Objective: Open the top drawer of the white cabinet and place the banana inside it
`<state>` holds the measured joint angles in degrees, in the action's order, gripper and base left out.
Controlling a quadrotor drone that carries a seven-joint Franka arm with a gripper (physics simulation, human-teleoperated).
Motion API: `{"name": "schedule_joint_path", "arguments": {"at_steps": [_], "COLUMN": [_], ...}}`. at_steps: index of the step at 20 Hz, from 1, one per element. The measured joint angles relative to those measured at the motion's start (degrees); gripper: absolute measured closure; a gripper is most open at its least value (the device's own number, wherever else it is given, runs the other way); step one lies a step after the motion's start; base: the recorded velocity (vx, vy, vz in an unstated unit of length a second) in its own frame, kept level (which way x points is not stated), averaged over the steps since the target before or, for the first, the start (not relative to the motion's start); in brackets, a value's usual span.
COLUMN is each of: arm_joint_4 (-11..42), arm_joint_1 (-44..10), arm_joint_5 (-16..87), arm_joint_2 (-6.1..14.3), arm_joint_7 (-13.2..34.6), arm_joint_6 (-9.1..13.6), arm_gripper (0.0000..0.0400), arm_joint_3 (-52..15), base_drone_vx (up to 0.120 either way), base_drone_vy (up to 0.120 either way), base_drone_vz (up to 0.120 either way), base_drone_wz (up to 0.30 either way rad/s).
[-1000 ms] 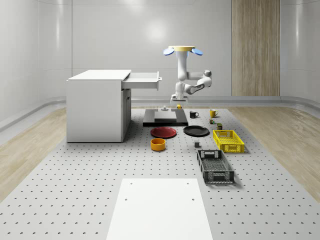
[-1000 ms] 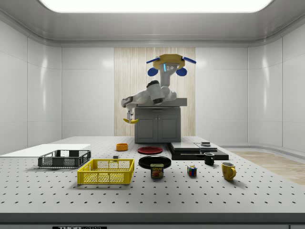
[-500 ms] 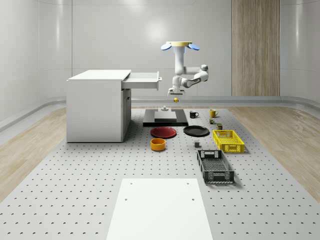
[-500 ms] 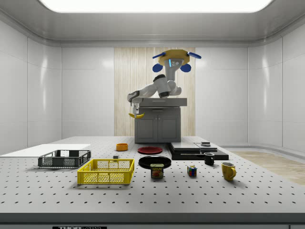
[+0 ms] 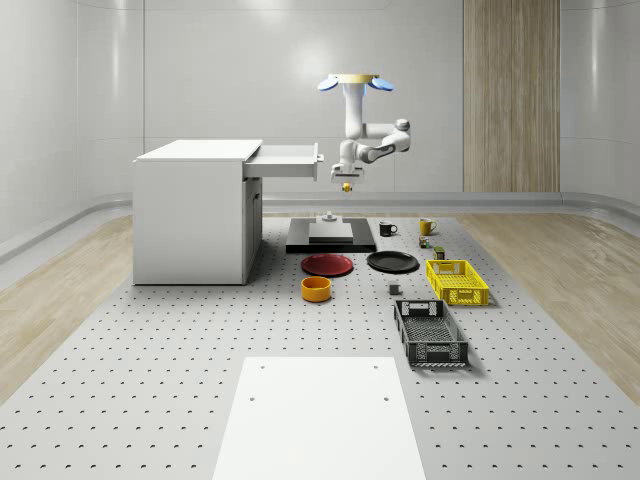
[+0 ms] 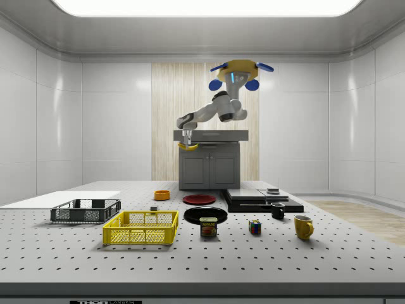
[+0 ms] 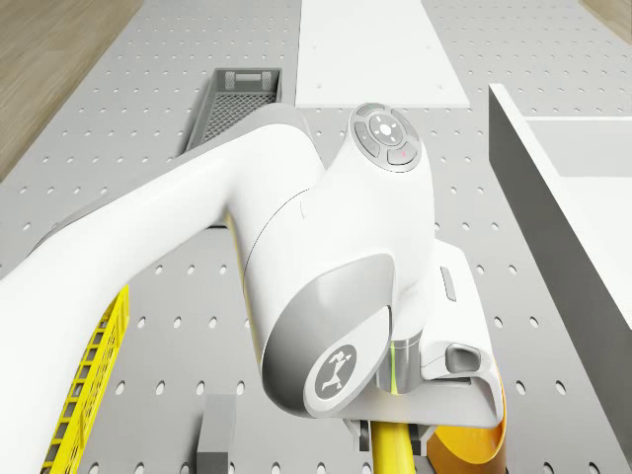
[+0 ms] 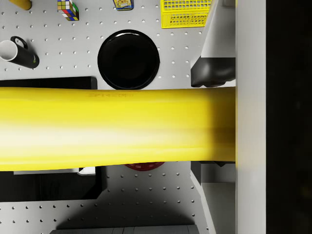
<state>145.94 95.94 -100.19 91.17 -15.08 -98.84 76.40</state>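
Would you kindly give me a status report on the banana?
Gripper shut on yellow banana, airborne beside open top drawer of white cabinet. Drone hovering. Path clear.

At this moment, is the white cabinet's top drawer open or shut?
Open. The top drawer juts out from the white cabinet toward the whole-scene view's right, while the end effector holds the banana beside it.
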Motion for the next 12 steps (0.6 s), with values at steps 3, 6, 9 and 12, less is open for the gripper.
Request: {"name": "schedule_joint_path", "arguments": {"at_steps": [3,6,9,12], "arm_joint_4": [0.0,0.0,0.0,0.0], "arm_joint_1": [0.01,0.01,0.02,0.03], "arm_joint_5": [0.01,0.03,0.04,0.05], "arm_joint_2": [0.03,0.06,0.08,0.11], "arm_joint_7": [0.0,-0.01,-0.01,-0.02], "arm_joint_6": [-0.03,-0.05,-0.08,-0.1], "arm_gripper": [0.0207,0.0207,0.0207,0.0207], "arm_joint_3": [0.0,-0.01,-0.01,-0.01], "base_drone_vx": [-0.12,-0.12,-0.12,-0.12], "base_drone_vy": [-0.12,-0.04,-0.053,-0.013], "base_drone_vz": [0.12,0.12,0.12,0.12], "base_drone_wz": [0.0,0.0,0.0,0.0]}}
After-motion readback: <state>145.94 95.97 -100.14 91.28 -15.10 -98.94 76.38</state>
